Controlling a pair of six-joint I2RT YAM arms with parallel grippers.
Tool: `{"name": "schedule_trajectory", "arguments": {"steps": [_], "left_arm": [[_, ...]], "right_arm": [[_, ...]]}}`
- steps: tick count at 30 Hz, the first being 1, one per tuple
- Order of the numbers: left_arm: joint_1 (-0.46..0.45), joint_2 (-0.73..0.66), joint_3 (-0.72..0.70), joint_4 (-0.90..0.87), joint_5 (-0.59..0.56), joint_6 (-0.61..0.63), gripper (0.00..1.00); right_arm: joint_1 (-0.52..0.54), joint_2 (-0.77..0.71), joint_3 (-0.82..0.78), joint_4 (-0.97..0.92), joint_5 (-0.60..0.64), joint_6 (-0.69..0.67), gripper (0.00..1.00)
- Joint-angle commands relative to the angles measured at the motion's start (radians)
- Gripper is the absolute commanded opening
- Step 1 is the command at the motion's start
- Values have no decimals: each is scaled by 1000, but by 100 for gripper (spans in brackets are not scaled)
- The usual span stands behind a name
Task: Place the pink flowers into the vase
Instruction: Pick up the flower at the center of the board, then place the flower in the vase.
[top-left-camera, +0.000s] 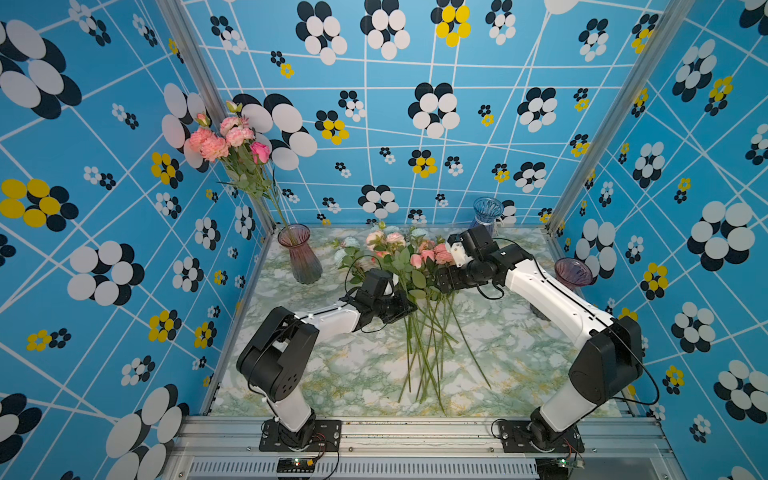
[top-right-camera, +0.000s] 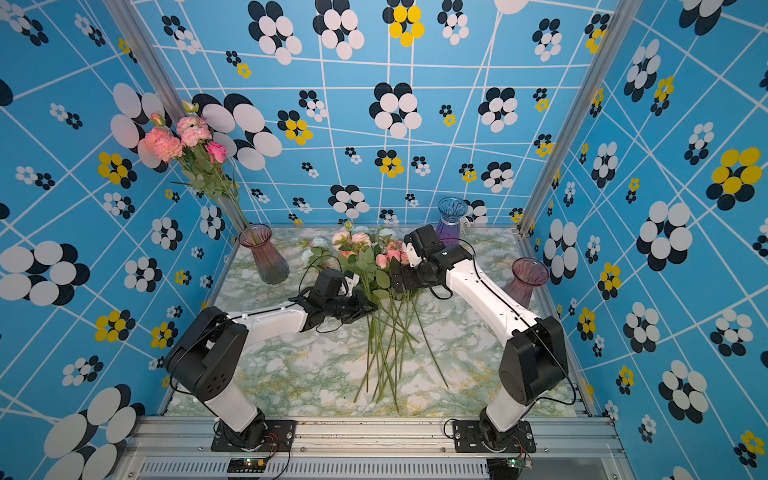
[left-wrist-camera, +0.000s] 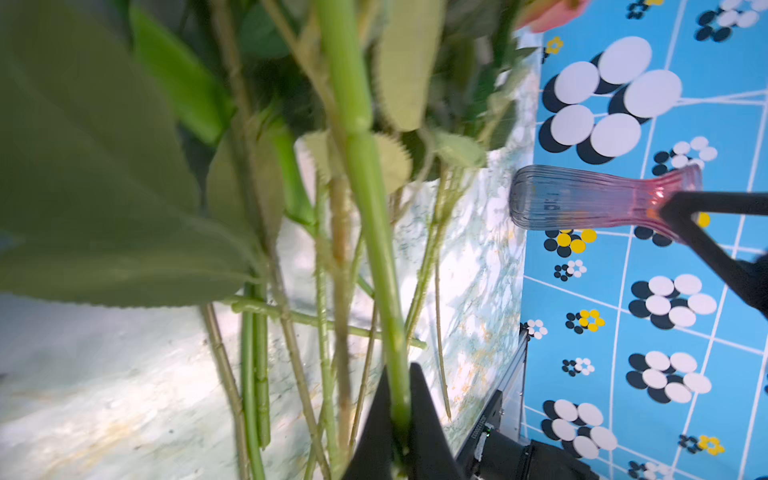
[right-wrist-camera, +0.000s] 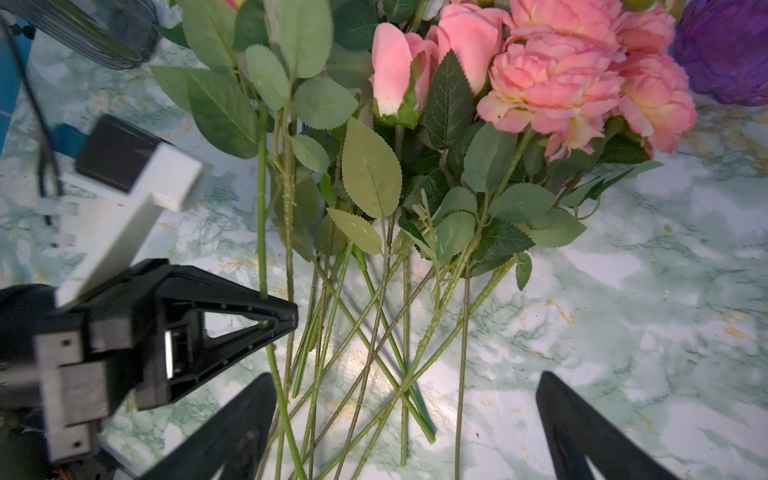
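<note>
- Pink flowers (top-left-camera: 430, 253) lie in a loose heap in the middle of the table (top-left-camera: 332, 374), with blooms toward the back wall and bare stems crossing toward the robot. A bunch (top-left-camera: 224, 139) already stands in the vase (top-left-camera: 300, 254) at the back left.
- The left gripper (right-wrist-camera: 289, 319) is clenched on one stem (left-wrist-camera: 374, 232), below its leaves and low over the table.
- The right gripper (right-wrist-camera: 405, 376) is spread wide and empty, hovering above the crossed stems.
- The pictures do not show which bloom the pinched stem carries. Pale flowers (top-left-camera: 351, 242) sit in the same heap, so the colour should be checked as the stem rises.
- The lift should probably go slowly and straight up. Neighbouring stems cross the held one and the leaves interlock, so a quick pull could drag others along.
- If neighbours do rise, the free right gripper is well placed to pin them down.
- The thin stem may pivot between the fingers, so it should hang upright before the cut end is threaded in.
- The vase mouth is narrow and partly filled, so the end should enter beside the standing stems without pushing them or tipping the glass.
</note>
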Motion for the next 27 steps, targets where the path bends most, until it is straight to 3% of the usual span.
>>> {"name": "schedule_trajectory", "arguments": {"steps": [1,6,16,27], "left_arm": [[18,-111,54,-61,-44,252,0],[38,-179,52,-15,-55,347,0],[55,-153,28,93,-15,333,0],[75,-106,15,258,174,291,0]], "right_arm": [[-6,-7,48,-18,-76,15,99],[-6,-20,77,-8,-131,41,99],[-6,-15,85,36,-197,92,99],[-3,15,150,99,-280,144,90]]}}
